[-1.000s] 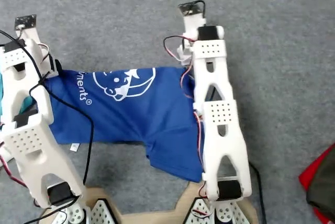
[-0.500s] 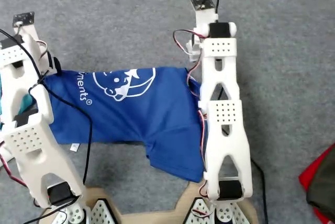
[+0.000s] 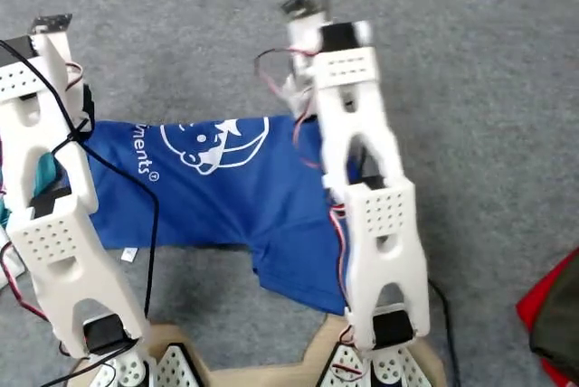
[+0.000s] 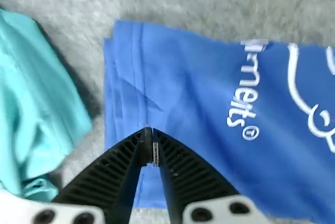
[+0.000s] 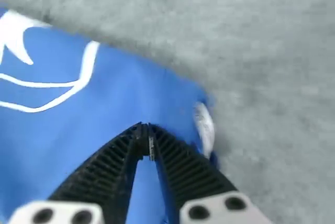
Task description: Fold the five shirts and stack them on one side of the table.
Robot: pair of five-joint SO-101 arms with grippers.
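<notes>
Here, my left gripper [image 4: 148,143] is clenched over the blue shirt [image 4: 209,114] at its edge, near a teal shirt [image 4: 36,103]. My right gripper [image 5: 145,137] is clenched over the opposite corner. Whether either pinches cloth, I can't tell. The blue shirt lies folded in half on the table [image 3: 470,89].

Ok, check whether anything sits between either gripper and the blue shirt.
Nothing visible does. The left gripper and the right gripper each have closed tips right over the blue shirt, one near each end; the teal shirt lies beside it, not between.
</notes>
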